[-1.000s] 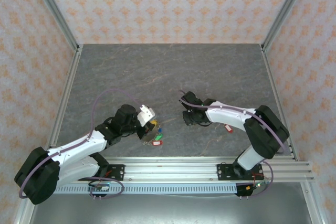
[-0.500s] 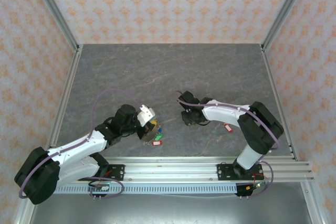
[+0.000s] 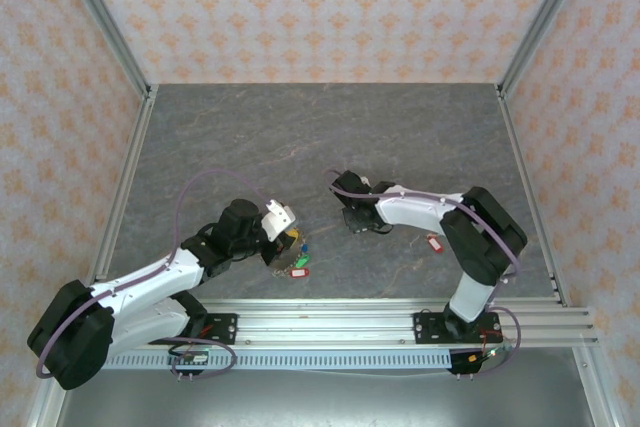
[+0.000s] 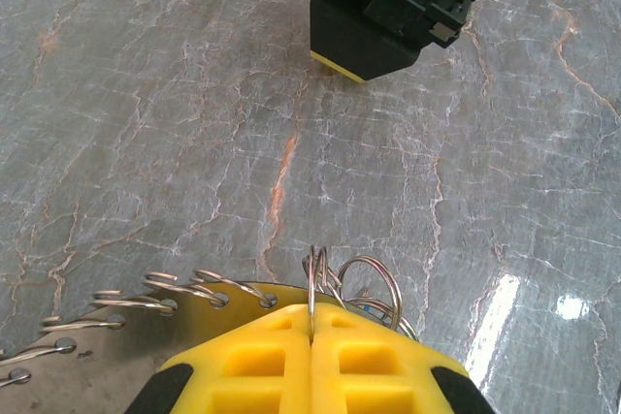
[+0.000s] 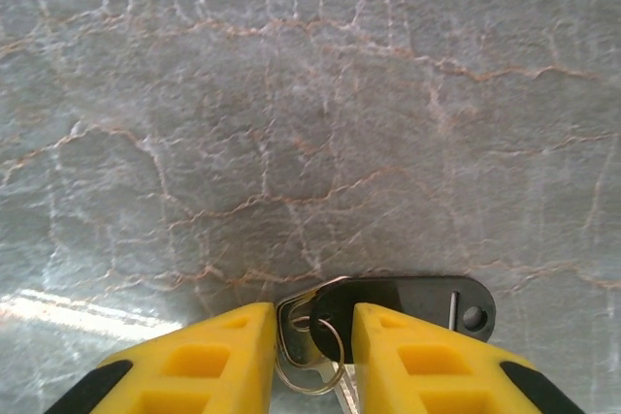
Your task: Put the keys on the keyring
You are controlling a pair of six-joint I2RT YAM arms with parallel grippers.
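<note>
Black-tagged key [image 5: 408, 307] flat on table [image 3: 300, 137], mid-front, between fingers of right pincer [image 5: 312, 336]. Fingers apart, not visibly gripping.
keyring [image 4: 209, 285] near-left, wire clamped in left pincer [image 4: 310, 329], fingers together.
Step, likely: picking up key.
Next: close on key, lift, thread its loop onto wire. Needs fine alignment.

I get bright, even overhead light with only faint shadows. The glossy tabletop [image 4: 146, 143] throws white glare in both wrist views; the top view looks slightly soft.
</note>
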